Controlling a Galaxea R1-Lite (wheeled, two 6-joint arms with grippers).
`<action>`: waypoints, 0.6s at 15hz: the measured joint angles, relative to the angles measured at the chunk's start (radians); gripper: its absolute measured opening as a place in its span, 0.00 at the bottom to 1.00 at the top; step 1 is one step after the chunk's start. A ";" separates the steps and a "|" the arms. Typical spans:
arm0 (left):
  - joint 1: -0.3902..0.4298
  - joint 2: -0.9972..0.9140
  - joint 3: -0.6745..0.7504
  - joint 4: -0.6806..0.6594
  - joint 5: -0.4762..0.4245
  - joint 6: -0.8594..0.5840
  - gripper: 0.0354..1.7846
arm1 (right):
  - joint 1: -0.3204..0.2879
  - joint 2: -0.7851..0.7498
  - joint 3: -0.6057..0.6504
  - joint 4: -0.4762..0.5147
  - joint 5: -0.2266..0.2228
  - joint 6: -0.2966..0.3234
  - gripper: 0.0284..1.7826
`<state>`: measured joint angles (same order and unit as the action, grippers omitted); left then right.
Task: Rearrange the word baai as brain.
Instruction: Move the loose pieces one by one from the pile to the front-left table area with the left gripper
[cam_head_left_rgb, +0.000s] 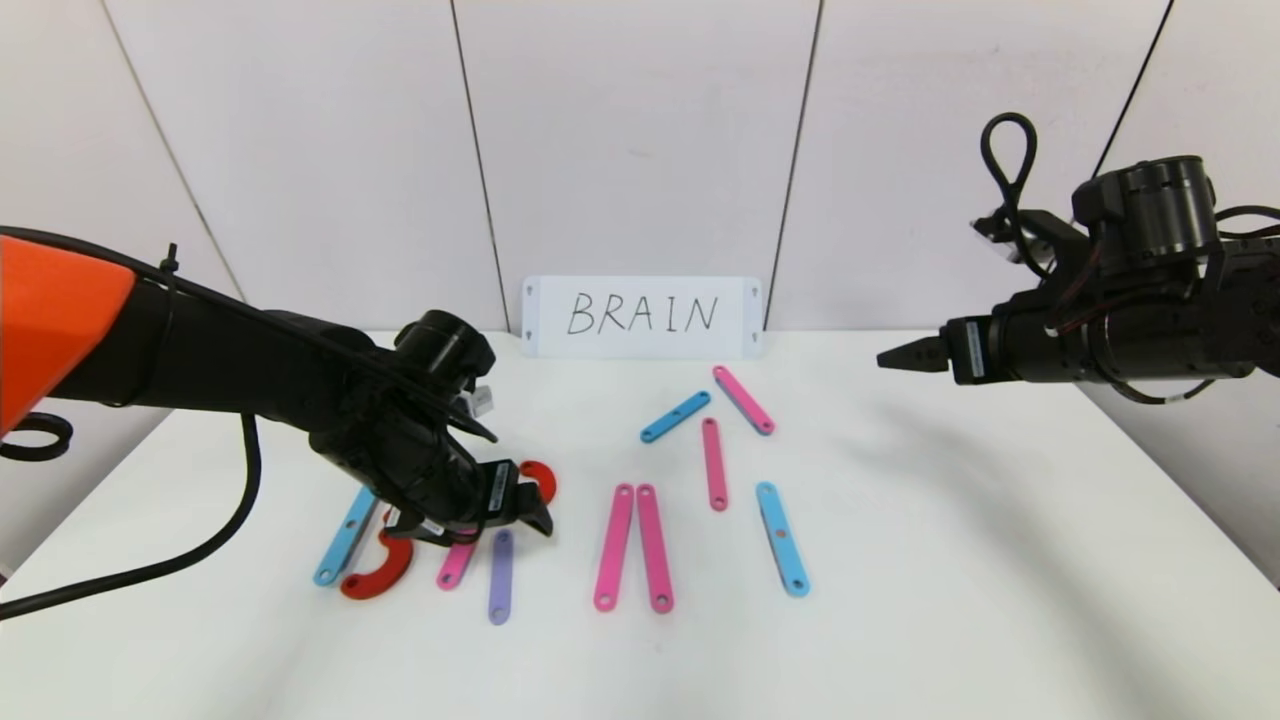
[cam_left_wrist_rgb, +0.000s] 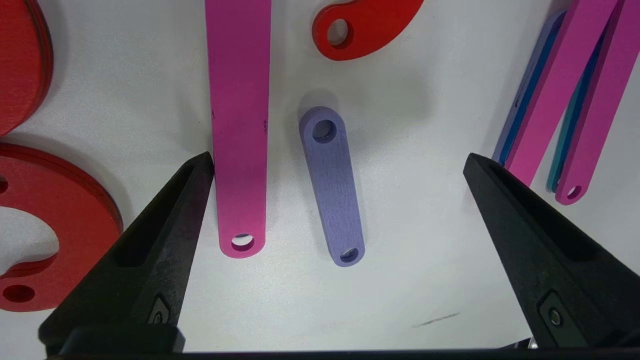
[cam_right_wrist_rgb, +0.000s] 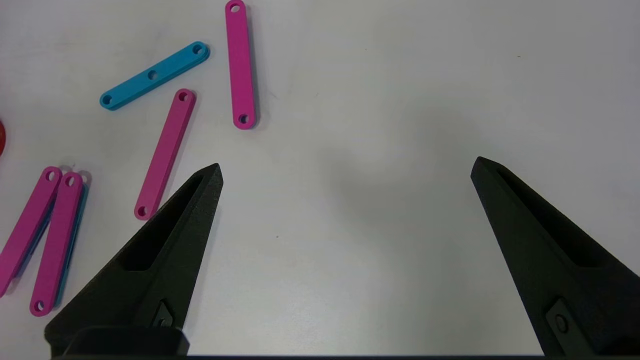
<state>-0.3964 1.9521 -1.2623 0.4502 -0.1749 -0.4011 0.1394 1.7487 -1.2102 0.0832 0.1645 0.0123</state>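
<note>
Purple strip lies untouched between the left gripper's wide-open, empty fingers.

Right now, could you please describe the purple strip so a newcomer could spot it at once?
Look at the white table, near the robot's left hand. Just in front lies the purple strip, beside a pink strip. It is the only purple piece.

Prob. a lab: bare white table, plain panel wall, prompt card.
</note>
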 joint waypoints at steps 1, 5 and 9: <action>-0.001 0.000 -0.002 0.000 0.000 -0.001 0.98 | 0.000 0.000 0.000 0.000 0.000 0.000 0.98; -0.010 0.000 -0.003 0.000 0.002 -0.005 0.98 | 0.000 0.003 0.001 0.000 -0.001 0.000 0.98; -0.007 -0.036 -0.007 0.000 0.012 -0.002 0.98 | 0.005 0.003 0.001 -0.001 -0.002 -0.001 0.98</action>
<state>-0.4036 1.9162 -1.2696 0.4502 -0.1630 -0.4034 0.1443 1.7521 -1.2094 0.0826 0.1621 0.0115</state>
